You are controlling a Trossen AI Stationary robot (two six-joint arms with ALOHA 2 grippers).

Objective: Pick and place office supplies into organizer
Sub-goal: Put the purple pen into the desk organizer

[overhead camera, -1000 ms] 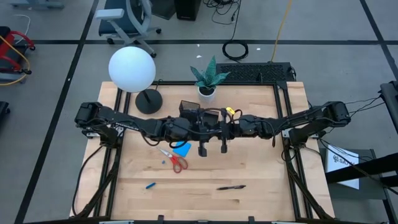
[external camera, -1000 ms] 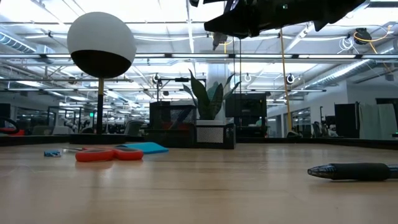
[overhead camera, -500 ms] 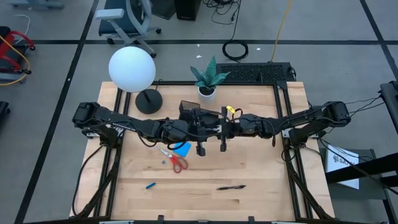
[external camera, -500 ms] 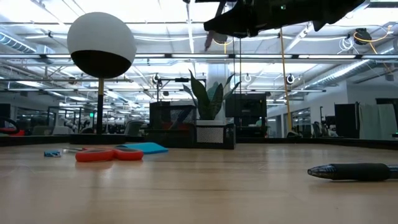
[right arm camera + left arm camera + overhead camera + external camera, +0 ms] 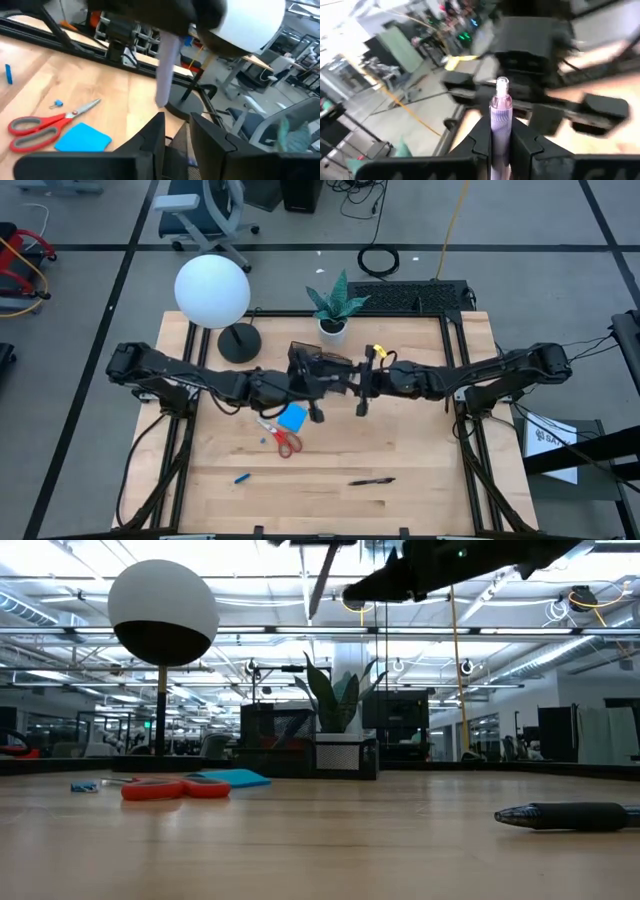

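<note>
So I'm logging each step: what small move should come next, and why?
Probably carry the pen over the organizer's upright compartment. The left claw is shut on it above the table, just beside the organizer, and the right claw, jaws parted, is clear of it.

Bright overhead ceiling lights; both wrist views motion-blurred.

- Grey floor [image 5: 90, 290] with dark lines around the table.
- Office chair [image 5: 205, 210] beyond the table's far side.
- Ceiling light strips [image 5: 270, 590] overhead.
</note>
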